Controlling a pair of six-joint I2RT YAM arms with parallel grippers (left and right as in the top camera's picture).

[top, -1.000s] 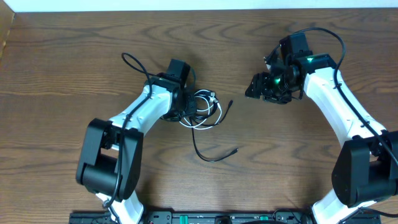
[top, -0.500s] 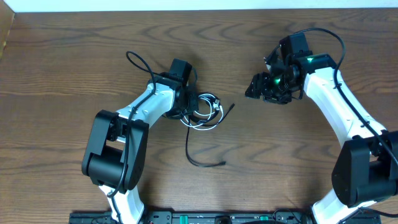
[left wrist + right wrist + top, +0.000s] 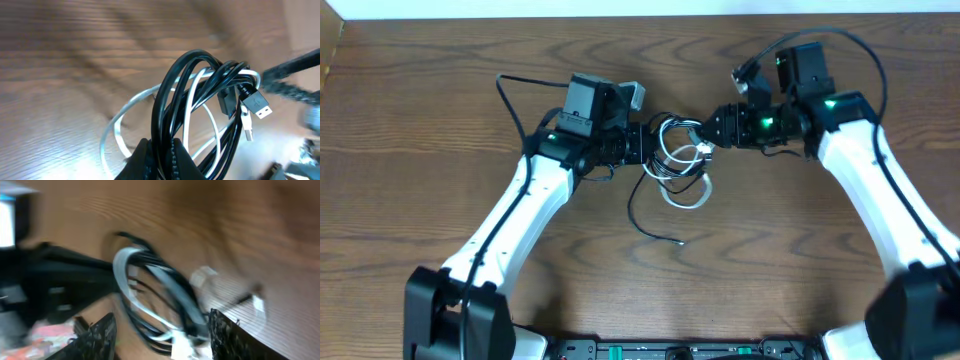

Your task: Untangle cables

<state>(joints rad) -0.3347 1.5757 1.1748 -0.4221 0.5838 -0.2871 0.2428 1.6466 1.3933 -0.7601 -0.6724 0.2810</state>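
1. At the middle of the brown wood-grain desk (image 3: 440,90), a looped bundle (image 3: 670,160) of several thin black and white cords (image 3: 688,198) sits between the two arms. The black tail trails toward the near edge.
2. The left claw (image 3: 640,150) is clamped tight on the bundle's left side. Its wrist view shows black and white strands pinched together at the fingers (image 3: 145,162), with a silver USB plug (image 3: 259,106) jutting out on the far side.
3. The right claw (image 3: 710,130) stands parted just at the bundle's right side. Its own view is blurred, so whether either finger touches a strand cannot be told.
4. To do this step well, the right claw should probably take one cord only, the white loop or a plug end rather than the whole coil, with the left grip as anchor. A slow sideways pull would let the loops slide instead of cinching into a knot.
5. The likely risk is that pinching both colours on both sides would merely stretch the tangle.
6. Open wood lies to the right of the bundle and in front of it, and the desk's far edge is well apart behind the claws, so pulls can go sideways or forward. The thick black arm wires (image 3: 865,55) arch close by and are best kept out of the loops.
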